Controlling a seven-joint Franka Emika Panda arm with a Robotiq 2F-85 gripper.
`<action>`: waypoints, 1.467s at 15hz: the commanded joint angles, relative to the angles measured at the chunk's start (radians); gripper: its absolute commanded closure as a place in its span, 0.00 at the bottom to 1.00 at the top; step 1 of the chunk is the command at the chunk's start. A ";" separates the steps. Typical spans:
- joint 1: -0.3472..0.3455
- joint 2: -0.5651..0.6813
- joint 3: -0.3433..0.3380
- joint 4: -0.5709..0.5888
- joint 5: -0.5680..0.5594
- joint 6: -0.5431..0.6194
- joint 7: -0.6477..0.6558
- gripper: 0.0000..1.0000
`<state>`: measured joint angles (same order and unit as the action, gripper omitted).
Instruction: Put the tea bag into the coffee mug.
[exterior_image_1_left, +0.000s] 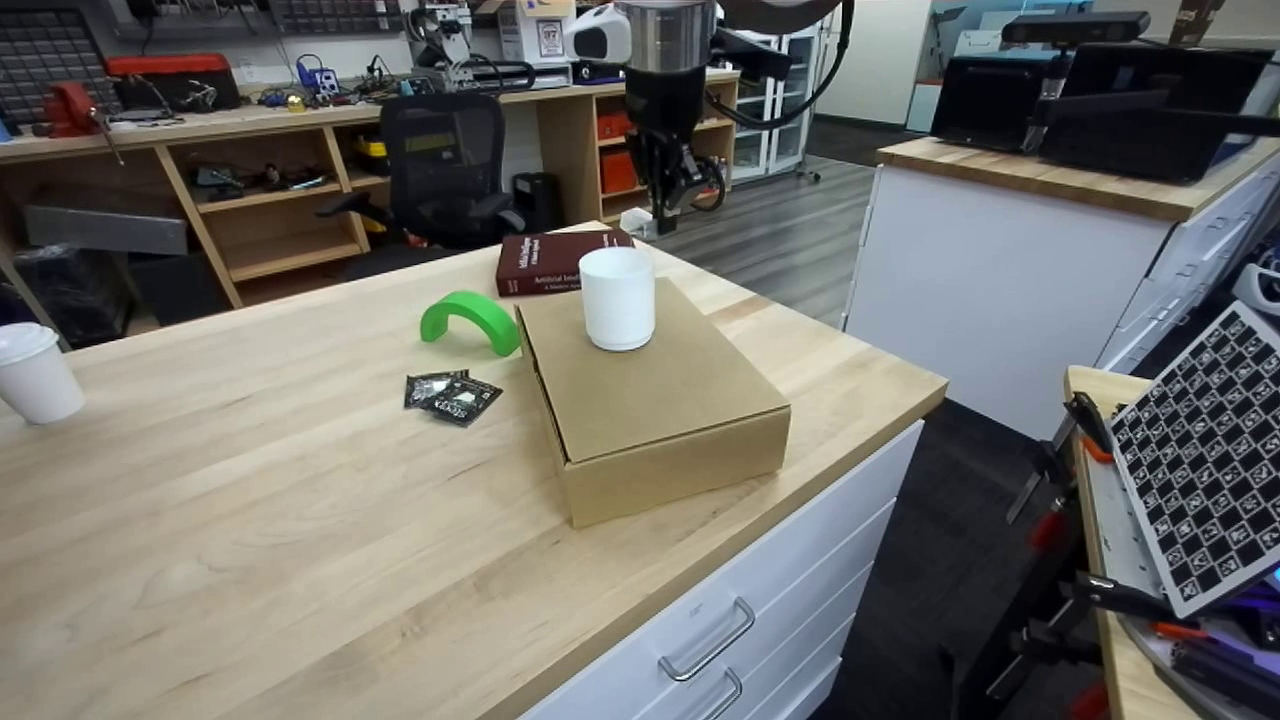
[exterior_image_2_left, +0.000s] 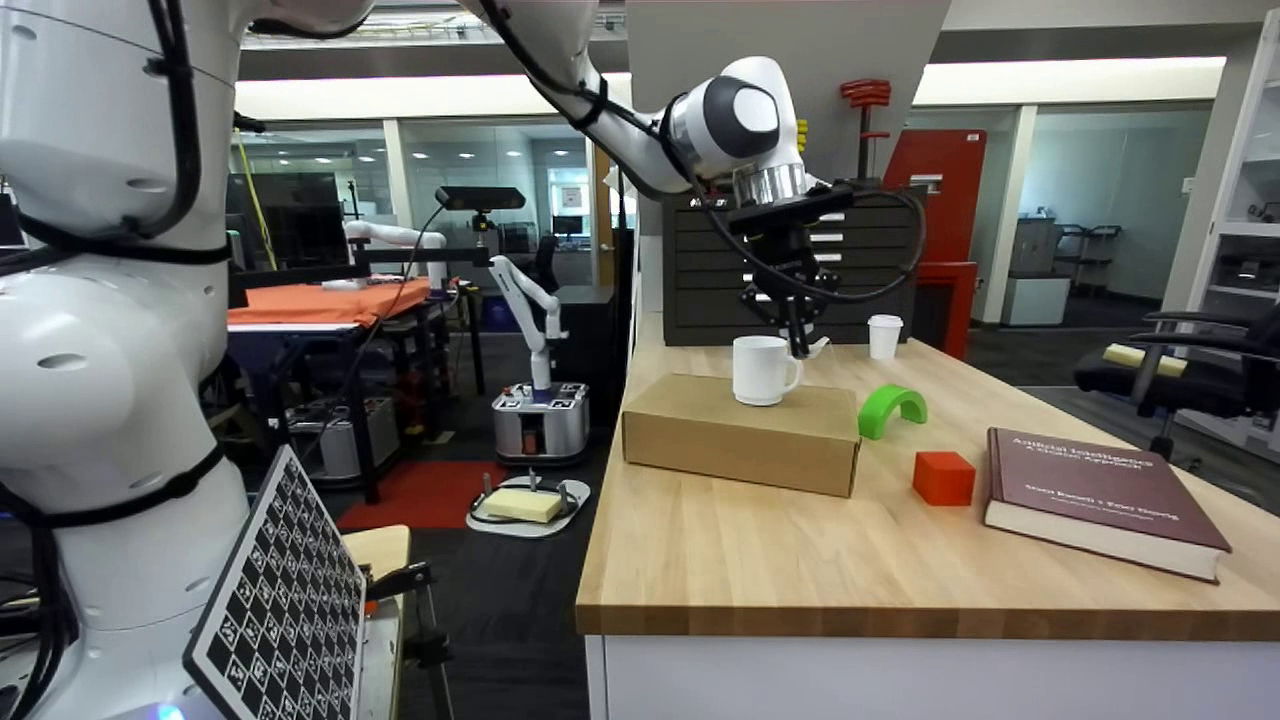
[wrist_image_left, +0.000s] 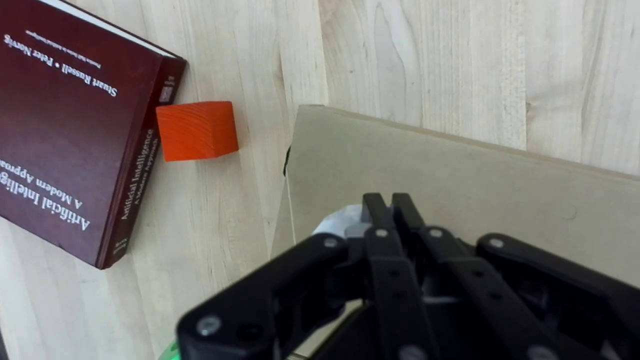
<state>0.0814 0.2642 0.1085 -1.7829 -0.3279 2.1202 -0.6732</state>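
The coffee mug (exterior_image_1_left: 618, 300) is plain white and stands upright on a flat cardboard box (exterior_image_1_left: 690, 410). It also shows in an exterior view (exterior_image_2_left: 759, 370), its handle toward my gripper. My gripper (exterior_image_1_left: 663, 222) has its fingers close together, near the height of the mug's top and apart from the box. In an exterior view the fingertips (exterior_image_2_left: 797, 347) appear just beside the mug's rim. A small whitish tea bag (exterior_image_1_left: 637, 222) sticks out at the fingertips. In the wrist view the tea bag (wrist_image_left: 345, 220) shows beside the gripper (wrist_image_left: 388, 202), which hides most of the mug.
A dark red book (exterior_image_2_left: 1100, 490) and a red block (exterior_image_2_left: 943, 478) lie on the wooden table. A green arch (exterior_image_1_left: 470, 310) stands beside the box. Dark flat packets (exterior_image_1_left: 462, 400) lie near it. A smaller white cup (exterior_image_2_left: 884, 336) stands farther off.
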 joint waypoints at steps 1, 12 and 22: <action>0.023 -0.064 0.009 -0.052 -0.040 -0.002 0.052 0.98; 0.034 -0.124 0.038 -0.071 -0.042 -0.002 0.034 0.98; 0.078 -0.082 0.094 -0.092 -0.041 -0.057 0.034 0.98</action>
<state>0.1381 0.1945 0.2048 -1.8677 -0.3609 2.0895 -0.6433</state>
